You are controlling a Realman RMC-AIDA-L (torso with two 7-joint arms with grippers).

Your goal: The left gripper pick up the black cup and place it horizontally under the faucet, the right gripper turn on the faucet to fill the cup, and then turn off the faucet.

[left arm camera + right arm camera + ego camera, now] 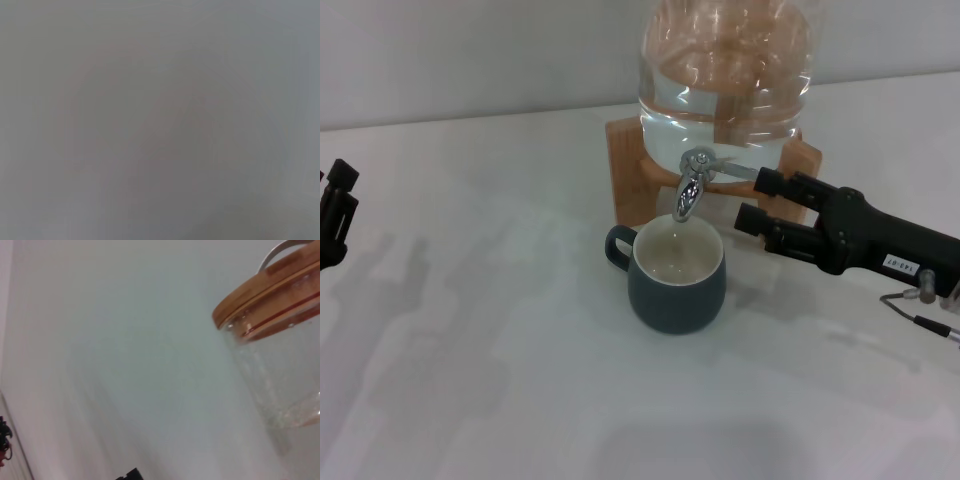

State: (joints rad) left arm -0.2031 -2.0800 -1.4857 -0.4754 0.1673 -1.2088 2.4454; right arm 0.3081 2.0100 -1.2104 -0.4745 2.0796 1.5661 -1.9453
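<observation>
the black cup (678, 278) sits under the faucet (689, 190), whose lever lies at the tip of the spread right gripper's upper finger.

Pale tabletop (500, 330), plain wall (470, 60).

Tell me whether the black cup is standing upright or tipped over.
Upright. In the head view the black cup stands on its base on the table, cream inside facing up, directly under the faucet, handle toward the robot's left.
</observation>
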